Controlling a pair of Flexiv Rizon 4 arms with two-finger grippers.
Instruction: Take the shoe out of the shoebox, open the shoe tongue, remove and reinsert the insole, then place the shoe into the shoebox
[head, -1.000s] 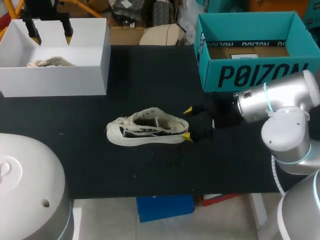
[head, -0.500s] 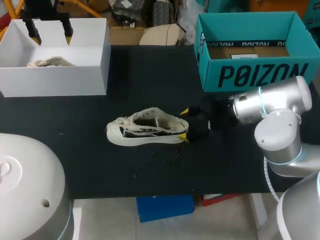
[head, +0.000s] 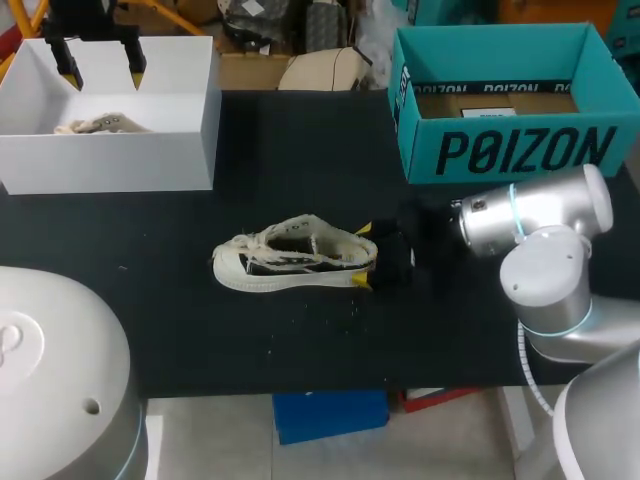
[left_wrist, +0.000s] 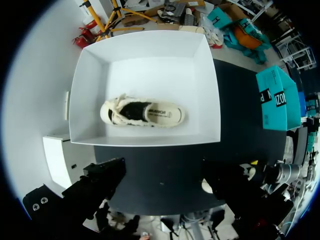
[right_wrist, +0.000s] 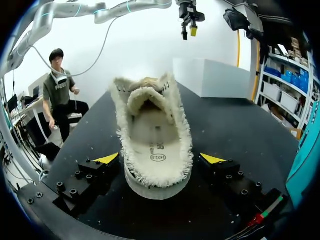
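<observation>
Fingers (right_wrist: 107, 159) of the right gripper (head: 364, 255), spread wide, have slid toward nine o'clock and now flank the sneaker's (head: 290, 255) heel, ready to clench. The left gripper (head: 102, 70) hangs released.

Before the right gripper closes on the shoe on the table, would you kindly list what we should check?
1. Right gripper open: ok.
2. Shoe heel between its fingers, with a gap on each side: ok.
3. Shoe standing on its sole on the table: ok.
4. Left gripper away from it, above the white box: ok.
5. Tongue opened fully: cannot tell.
</observation>
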